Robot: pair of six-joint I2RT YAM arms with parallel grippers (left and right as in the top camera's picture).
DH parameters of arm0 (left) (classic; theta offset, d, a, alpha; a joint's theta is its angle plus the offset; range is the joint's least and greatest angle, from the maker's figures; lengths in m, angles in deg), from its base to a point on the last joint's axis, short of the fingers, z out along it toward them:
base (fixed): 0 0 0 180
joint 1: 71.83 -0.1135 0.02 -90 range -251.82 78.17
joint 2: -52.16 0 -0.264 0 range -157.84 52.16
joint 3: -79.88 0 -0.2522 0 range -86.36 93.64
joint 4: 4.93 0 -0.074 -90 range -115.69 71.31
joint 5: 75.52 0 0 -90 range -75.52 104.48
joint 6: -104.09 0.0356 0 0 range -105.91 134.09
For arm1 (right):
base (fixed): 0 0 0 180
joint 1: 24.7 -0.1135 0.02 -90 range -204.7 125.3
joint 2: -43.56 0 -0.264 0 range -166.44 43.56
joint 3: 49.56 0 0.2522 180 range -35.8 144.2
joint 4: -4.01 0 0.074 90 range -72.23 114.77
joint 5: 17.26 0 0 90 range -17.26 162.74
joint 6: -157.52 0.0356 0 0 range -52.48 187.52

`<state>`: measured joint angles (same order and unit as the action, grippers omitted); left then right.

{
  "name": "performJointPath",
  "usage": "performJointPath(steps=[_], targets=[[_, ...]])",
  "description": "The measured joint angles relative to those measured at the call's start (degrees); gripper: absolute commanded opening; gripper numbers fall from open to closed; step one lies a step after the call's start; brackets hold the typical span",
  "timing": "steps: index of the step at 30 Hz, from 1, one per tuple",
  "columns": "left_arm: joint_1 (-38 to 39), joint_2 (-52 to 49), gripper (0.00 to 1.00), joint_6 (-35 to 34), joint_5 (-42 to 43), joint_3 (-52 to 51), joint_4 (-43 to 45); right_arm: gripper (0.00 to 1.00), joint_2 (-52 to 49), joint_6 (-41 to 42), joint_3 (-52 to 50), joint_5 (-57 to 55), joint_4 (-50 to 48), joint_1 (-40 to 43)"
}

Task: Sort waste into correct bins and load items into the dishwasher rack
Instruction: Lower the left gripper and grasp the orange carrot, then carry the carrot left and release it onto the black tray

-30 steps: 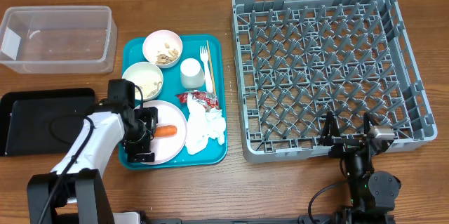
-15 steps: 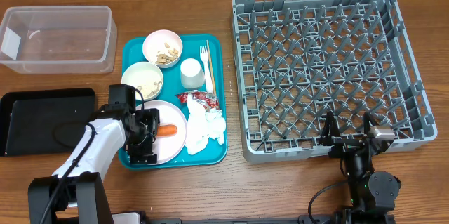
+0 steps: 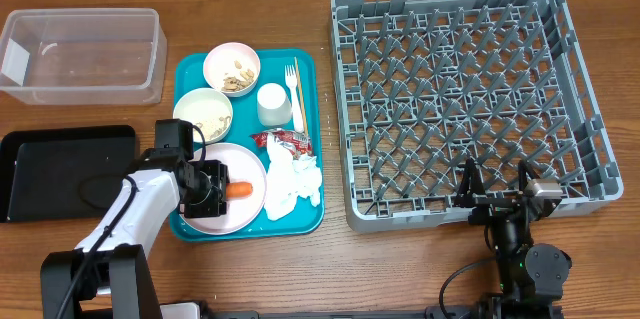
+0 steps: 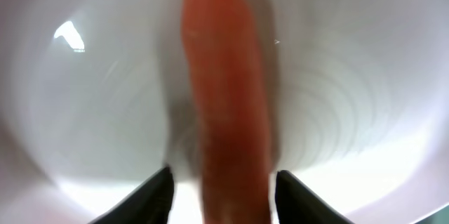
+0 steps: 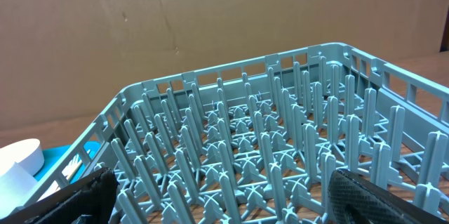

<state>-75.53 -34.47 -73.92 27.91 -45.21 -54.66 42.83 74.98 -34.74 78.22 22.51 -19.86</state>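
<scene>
Sorting has barely begun: the clear tub (image 3: 85, 59) and black tray (image 3: 65, 169) look empty, while the left jaws stand narrow about the carrot (image 3: 240, 190) on the plate (image 3: 245, 215); whether they grip it cannot be told. Bowls (image 3: 232, 67), cup (image 3: 273, 104), fork (image 3: 293, 84), wrapper (image 3: 285, 139) and napkin (image 3: 290, 179) lie on the teal tray (image 3: 318, 109). The rack (image 3: 460, 89) is unloaded, with the right jaws wide at its near edge.
</scene>
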Motion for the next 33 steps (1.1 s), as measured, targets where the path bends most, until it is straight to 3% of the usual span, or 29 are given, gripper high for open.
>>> performJointPath(steps=[10, 13, 16, 20, 33], targets=[[0.0, 0.0, 0.26, 0.0, 0.1, -0.2, 0.5, 1.00, 0.0, 0.0, 0.0, 0.0, 0.0, 0.0], [0.0, 0.0, 0.17, 0.3, 0.1, -0.2, 0.5, 1.00, 0.0, 0.0, 0.0, 0.0, 0.0, 0.0], [0.0, 0.0, 0.16, 1.6, 0.2, -0.2, 0.5, 1.00, 0.0, 0.0, 0.0, 0.0, 0.0, 0.0], [0.0, 0.0, 0.06, 4.4, 0.5, 0.3, 0.1, 1.00, 0.0, 0.0, 0.0, 0.0, 0.0, 0.0], [0.0, -0.8, 0.05, 11.0, 0.7, 15.9, -15.5, 1.00, 0.0, 0.0, 0.0, 0.0, 0.0, 0.0]])
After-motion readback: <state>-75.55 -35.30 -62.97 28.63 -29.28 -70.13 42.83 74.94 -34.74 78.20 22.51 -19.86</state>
